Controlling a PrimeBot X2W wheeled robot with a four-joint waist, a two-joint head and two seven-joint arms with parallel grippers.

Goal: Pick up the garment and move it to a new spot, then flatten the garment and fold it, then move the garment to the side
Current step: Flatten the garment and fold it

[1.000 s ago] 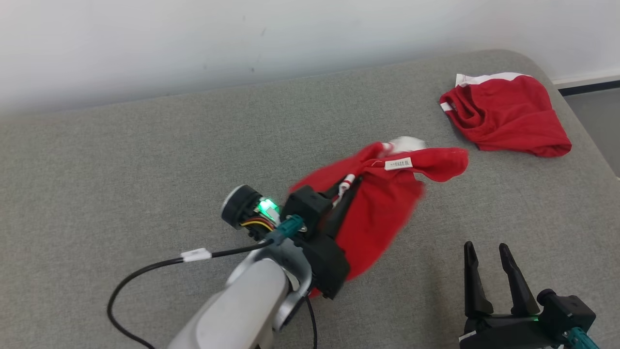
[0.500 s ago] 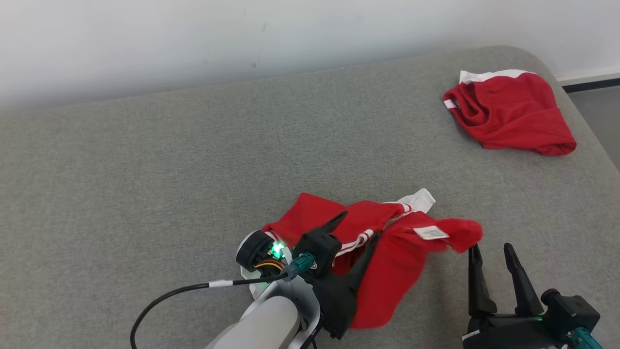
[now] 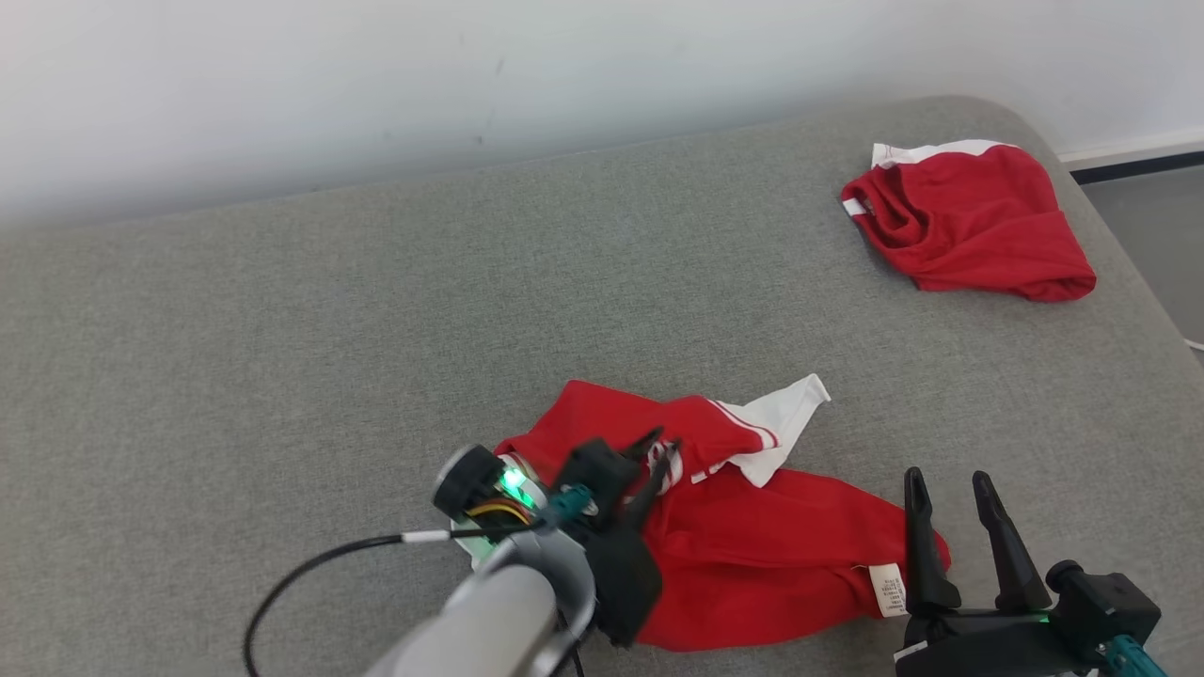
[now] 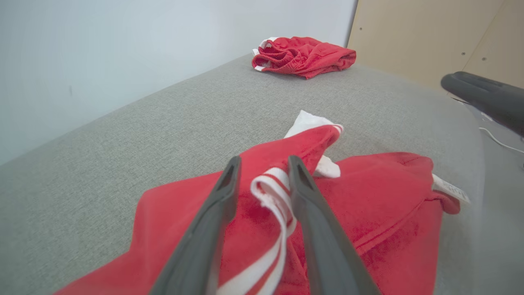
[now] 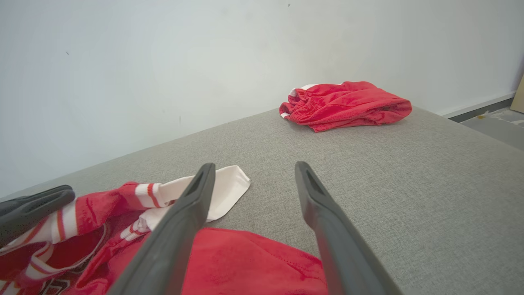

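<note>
The garment (image 3: pixel 771 555) is red with white trim and lies crumpled on the grey cushion, a white flap pointing away from me. My left gripper (image 3: pixel 658 447) hovers over its left part. In the left wrist view, its fingers (image 4: pixel 264 164) stand a little apart on either side of a raised red-and-white striped band (image 4: pixel 272 192), with a gap on one side. My right gripper (image 3: pixel 945 480) is open at the garment's right edge, beside a white label (image 3: pixel 889 588). In the right wrist view, its fingers (image 5: pixel 254 166) stand wide over the red cloth (image 5: pixel 245 254) with nothing between them.
A second red garment (image 3: pixel 969 226) lies bunched at the far right corner of the grey cushion (image 3: pixel 282 329). A white wall runs along the back. The cushion's right edge drops to grey floor (image 3: pixel 1148 216). A pale wooden panel (image 4: pixel 430 37) stands beyond it.
The garment hung from my shut left gripper a second ago; it now lies on the cushion nearer me. That gripper opened wide, then narrowed around the striped band. The right gripper stayed open.
</note>
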